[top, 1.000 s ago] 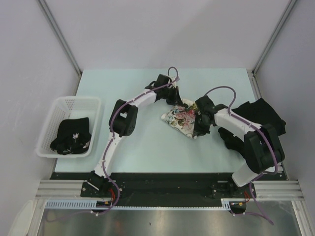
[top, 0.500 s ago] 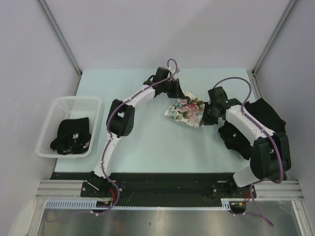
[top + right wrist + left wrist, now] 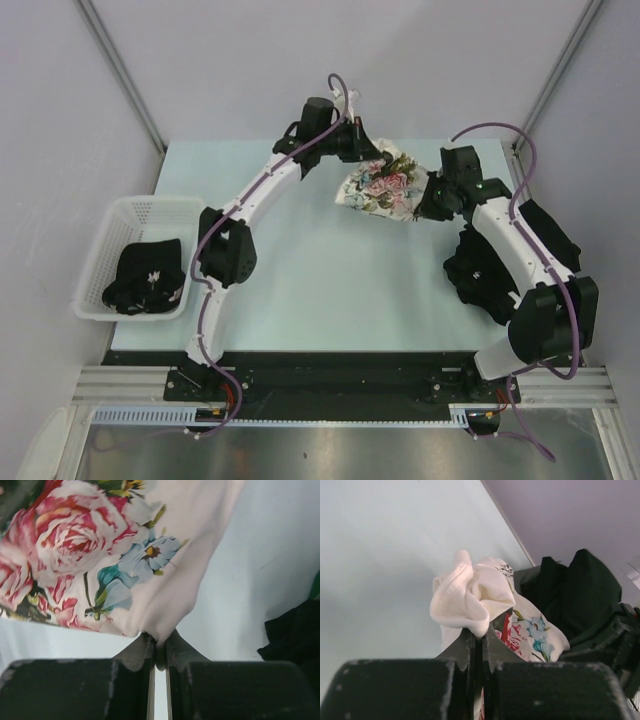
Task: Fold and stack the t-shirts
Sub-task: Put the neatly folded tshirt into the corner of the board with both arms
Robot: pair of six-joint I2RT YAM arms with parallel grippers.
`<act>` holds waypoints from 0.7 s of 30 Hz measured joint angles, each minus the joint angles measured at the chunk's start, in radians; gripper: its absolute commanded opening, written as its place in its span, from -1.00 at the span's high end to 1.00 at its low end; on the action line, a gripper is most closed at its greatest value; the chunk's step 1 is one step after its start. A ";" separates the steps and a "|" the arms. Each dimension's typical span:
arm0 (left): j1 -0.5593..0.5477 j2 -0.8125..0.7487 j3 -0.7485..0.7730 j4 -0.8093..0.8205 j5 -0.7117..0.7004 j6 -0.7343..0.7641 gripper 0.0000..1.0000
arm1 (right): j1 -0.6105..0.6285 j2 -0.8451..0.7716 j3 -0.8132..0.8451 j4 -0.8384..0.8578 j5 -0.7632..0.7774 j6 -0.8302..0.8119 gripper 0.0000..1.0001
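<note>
The cream-white t-shirt with a multicoloured flower print (image 3: 385, 187) hangs bunched between both grippers above the far part of the table. My left gripper (image 3: 366, 150) is shut on its upper left edge; the left wrist view shows the cream cloth (image 3: 470, 597) pinched in the jaws. My right gripper (image 3: 420, 205) is shut on its right edge; the right wrist view shows the printed cloth (image 3: 120, 565) pinched there. Black t-shirts (image 3: 520, 250) lie heaped at the right under the right arm. Another black t-shirt with white print (image 3: 148, 275) lies in the basket.
A white plastic mesh basket (image 3: 120, 225) stands at the table's left edge. The pale green table (image 3: 340, 290) is walled by grey panels behind and at both sides. Black cloth (image 3: 575, 595) shows at the right of the left wrist view.
Both grippers have moved toward the far edge of the table and risen, carrying the cream-white t-shirt with them. The left arm has stretched out farther.
</note>
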 measured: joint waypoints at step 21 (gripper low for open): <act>-0.132 -0.032 0.159 0.016 -0.045 -0.028 1.00 | -0.240 0.000 0.326 -0.227 0.075 -0.200 1.00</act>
